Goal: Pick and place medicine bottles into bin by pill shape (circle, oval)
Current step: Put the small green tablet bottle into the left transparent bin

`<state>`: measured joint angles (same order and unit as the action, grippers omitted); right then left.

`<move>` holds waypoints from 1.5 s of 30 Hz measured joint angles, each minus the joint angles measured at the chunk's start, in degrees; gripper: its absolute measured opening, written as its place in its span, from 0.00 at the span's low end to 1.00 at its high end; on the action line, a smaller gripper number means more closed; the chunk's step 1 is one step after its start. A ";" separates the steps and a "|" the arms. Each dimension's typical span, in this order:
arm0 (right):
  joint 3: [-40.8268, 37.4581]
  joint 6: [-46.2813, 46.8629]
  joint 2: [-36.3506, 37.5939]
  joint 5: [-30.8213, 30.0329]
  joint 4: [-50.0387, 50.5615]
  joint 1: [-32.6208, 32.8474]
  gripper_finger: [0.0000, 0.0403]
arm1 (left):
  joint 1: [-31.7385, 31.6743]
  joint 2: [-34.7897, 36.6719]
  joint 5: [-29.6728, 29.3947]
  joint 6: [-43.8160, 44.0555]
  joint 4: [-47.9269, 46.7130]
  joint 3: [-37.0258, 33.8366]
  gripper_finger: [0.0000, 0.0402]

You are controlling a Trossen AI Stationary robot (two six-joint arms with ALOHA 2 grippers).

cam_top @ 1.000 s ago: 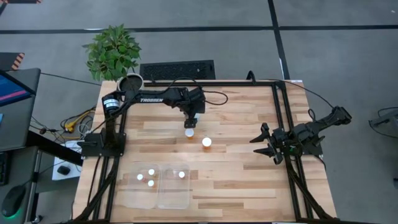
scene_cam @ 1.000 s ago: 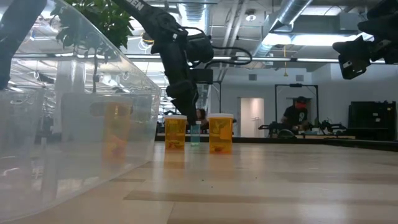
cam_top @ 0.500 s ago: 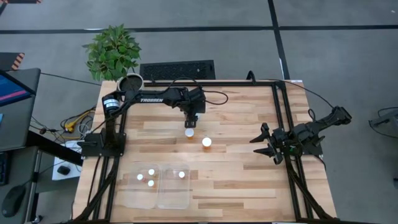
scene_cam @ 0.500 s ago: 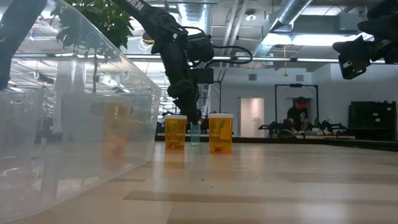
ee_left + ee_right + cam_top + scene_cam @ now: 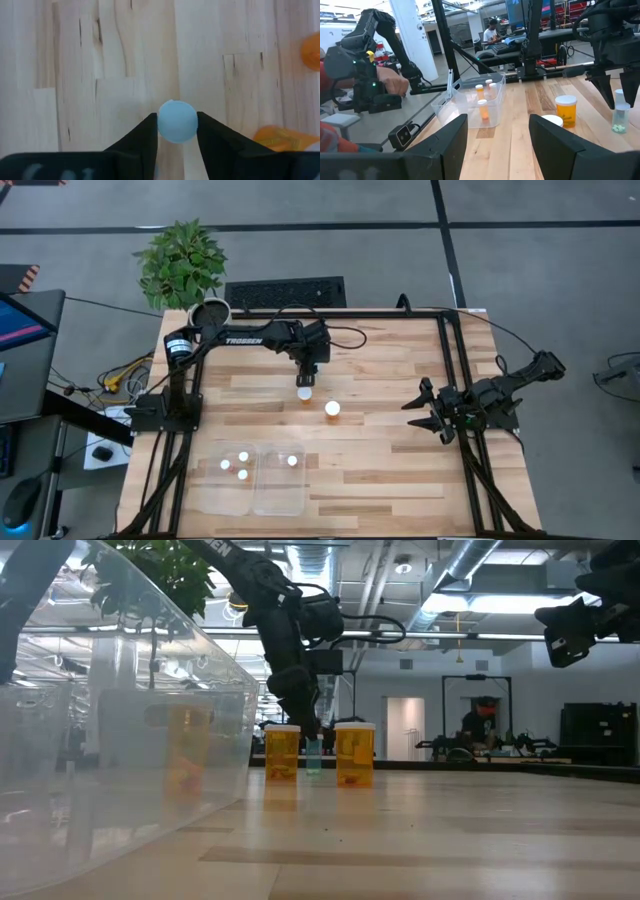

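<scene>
A small clear bottle (image 5: 314, 758) with a pale cap (image 5: 177, 121) stands upright on the table near its middle. My left gripper (image 5: 177, 131) is shut on it; in the high view the gripper (image 5: 306, 379) hides it. Two orange medicine bottles with white caps (image 5: 304, 392) (image 5: 332, 409) stand close by on their bases. The clear two-compartment bin (image 5: 250, 480) lies at the near left with several capped bottles inside. My right gripper (image 5: 438, 420) waits open at the table's right edge. My left gripper pinches the small bottle's round cap (image 5: 165, 131) between its two fingers, one on either side. The fingers (image 5: 312, 728) come steeply from above, slanting down. The bottle stays upright with its base on the table (image 5: 314, 772).
A potted plant (image 5: 183, 265) and a white pot (image 5: 209, 311) sit at the far left corner, and a dark keyboard (image 5: 286, 292) lies beyond the far edge. The black frame rail (image 5: 455, 380) runs along the table's right side. A person shows in the room behind.
My left gripper has kept its place and shut its fingers on the small bottle's cap. The bottle has stayed upright on the table.
</scene>
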<state>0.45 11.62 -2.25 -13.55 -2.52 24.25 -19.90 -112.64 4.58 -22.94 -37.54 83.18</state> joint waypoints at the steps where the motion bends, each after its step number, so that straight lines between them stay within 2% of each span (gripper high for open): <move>1: 0.00 0.00 0.01 0.00 0.00 0.00 0.56 | 0.00 0.00 0.00 -0.02 0.00 0.00 0.27; 14: 0.00 0.00 0.01 0.00 0.00 0.00 0.56 | 0.05 1.03 -0.38 4.34 -1.12 0.41 0.27; 26: 0.00 0.02 0.01 0.01 0.01 0.00 0.56 | 3.97 11.94 -0.44 9.97 -4.10 4.45 0.27; 32: 0.00 0.04 -0.01 -0.01 0.02 0.00 0.56 | 8.50 19.43 0.07 14.07 -6.43 4.58 0.27; 36: 0.00 0.58 0.00 0.00 0.00 0.00 0.56 | 12.69 24.54 3.57 19.17 -8.23 4.57 0.27; 42: 0.00 0.57 -0.01 0.01 0.01 0.00 0.56 | 21.90 30.89 4.97 29.56 -11.98 4.59 0.27; 45: 0.00 0.57 -0.01 0.01 0.00 0.00 0.56 | 27.57 32.74 2.72 36.86 -16.73 4.59 0.27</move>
<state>0.45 12.19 -2.26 -13.54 -2.52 24.25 7.67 -79.90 7.30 13.92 -54.27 87.77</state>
